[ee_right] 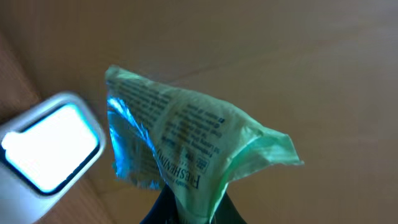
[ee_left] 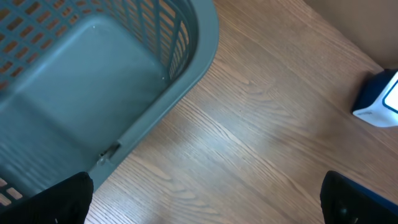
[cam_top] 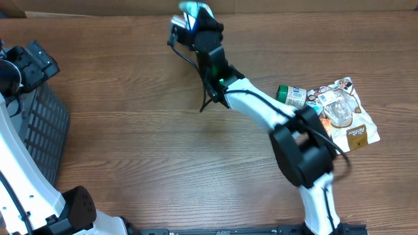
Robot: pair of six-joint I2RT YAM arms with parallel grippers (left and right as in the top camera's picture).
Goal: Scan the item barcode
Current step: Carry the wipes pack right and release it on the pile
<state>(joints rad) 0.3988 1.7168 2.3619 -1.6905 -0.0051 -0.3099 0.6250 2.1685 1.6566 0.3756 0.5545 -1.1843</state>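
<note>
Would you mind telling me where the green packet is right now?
Overhead, the green packet is at the table's far edge, pinched in the right gripper, beside the white scanner.

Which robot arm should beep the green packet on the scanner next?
The right one. The right gripper is shut on the green packet and holds it right beside the lit scanner. The left gripper is open and empty, far off over the grey basket.

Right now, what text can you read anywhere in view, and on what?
"FRESHEN…" in large print on the green packet; the word's end is unclear and its finer print is blurred.
printed pouch: script logo, too small to read.
green can: label too small to read.
scanner: no text visible.
</note>
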